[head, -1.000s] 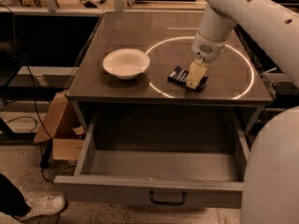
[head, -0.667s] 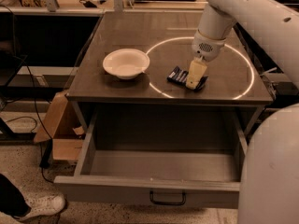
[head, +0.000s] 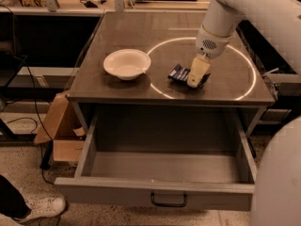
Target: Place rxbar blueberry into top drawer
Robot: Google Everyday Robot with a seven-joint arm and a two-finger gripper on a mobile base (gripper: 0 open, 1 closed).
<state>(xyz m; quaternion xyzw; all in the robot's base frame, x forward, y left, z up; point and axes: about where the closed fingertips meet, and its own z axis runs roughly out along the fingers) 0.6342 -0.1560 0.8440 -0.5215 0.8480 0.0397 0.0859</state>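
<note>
Camera view looks down on the table (head: 141, 27) and on the top drawer (head: 160, 166), which stands open under the table's near edge. My gripper (head: 196, 80) is low on the rxbar blueberry (head: 178, 73). The bar is held just off the table top, right of the white bowl (head: 126, 64), and is not yet in the drawer. I reached from above because the bar is thin and flat. My gripper is closed on it. The drawer is open just below, so I judge the carry toward the near side will be short.
</note>
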